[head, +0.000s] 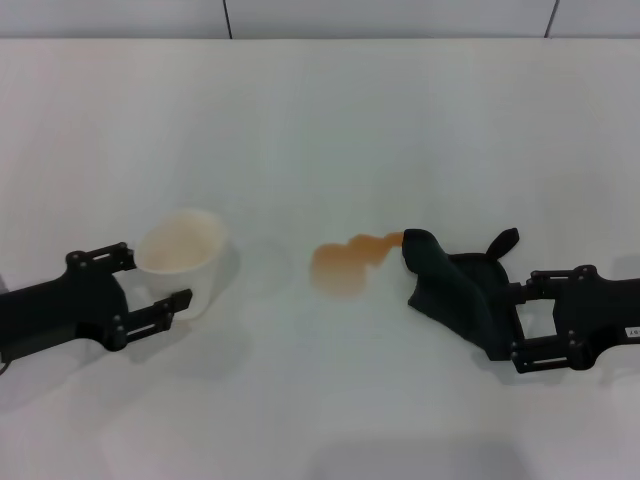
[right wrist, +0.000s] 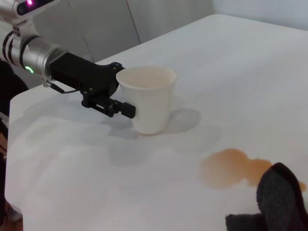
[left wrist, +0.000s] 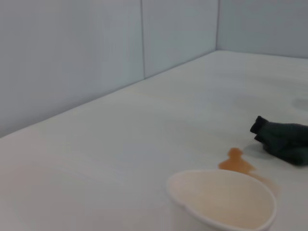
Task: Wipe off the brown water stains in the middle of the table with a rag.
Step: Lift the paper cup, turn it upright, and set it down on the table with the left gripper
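The brown water stains lie mid-table as an orange-brown two-lobed blotch with a narrow tail. They also show in the left wrist view and right wrist view. My right gripper is open beside the dark rag, which rests on the table just right of the stain. The rag's back left corner touches the stain's tail. The rag also shows in both wrist views. My left gripper is at the left, open around a pale cup.
The cup stands upright left of the stain, also in the left wrist view and right wrist view, where the left gripper flanks it. A grey wall runs behind the table's far edge.
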Controlling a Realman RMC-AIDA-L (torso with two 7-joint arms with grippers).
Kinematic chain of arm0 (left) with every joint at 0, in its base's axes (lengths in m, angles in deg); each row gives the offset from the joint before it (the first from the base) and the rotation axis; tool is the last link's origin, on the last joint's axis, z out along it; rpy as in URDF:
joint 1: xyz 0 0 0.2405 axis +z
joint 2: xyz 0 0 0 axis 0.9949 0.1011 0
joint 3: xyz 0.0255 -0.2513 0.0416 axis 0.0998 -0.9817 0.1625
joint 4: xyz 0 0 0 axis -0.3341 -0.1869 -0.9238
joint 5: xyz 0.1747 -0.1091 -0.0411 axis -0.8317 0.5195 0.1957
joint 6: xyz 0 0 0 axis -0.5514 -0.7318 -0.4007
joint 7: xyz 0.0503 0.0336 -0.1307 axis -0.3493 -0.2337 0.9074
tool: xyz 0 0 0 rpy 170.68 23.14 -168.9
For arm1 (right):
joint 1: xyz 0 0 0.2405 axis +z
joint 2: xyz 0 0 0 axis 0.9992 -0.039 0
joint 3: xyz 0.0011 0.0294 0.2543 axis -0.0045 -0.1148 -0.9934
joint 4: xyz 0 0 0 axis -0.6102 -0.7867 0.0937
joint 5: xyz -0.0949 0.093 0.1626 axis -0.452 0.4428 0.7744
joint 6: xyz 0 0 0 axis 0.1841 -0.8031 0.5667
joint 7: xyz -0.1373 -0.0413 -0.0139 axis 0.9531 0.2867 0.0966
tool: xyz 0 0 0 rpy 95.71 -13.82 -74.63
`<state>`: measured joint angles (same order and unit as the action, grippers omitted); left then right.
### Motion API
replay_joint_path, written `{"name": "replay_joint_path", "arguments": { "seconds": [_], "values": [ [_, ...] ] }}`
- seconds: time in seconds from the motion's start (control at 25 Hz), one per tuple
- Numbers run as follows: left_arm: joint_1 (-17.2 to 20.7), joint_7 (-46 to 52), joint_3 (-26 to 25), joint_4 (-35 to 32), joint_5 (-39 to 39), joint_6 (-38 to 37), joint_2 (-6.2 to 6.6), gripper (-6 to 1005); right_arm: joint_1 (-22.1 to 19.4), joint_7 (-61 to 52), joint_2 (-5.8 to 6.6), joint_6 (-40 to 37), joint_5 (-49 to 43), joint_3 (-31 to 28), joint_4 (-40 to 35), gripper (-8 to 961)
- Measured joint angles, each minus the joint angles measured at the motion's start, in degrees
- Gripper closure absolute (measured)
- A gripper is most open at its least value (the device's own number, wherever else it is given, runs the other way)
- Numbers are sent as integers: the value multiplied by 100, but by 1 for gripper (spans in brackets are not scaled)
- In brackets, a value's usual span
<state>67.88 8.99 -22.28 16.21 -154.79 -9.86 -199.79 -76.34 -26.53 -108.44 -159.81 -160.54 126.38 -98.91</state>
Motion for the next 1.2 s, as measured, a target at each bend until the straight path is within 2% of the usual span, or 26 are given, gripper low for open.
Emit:
{"name": "replay_joint_path", "arguments": {
  "seconds": [0.24,0.64,0.96,1.2],
  "values": [
    [343,117,-19,-305,152,-166,-12,255,-17,43,-1,0,11,23,6,175],
    [402,261,1,-340,30,-13,-4,116,-18,61,-1,17,68,92,0,175],
    [464,442,-31,-464,-41,-9,-5,117,-22,92,-1,71,74,101,29,175],
    [780,600,3,-828,-41,-134,-15,116,-24,106,-1,114,110,112,68,175]
  ]
}}
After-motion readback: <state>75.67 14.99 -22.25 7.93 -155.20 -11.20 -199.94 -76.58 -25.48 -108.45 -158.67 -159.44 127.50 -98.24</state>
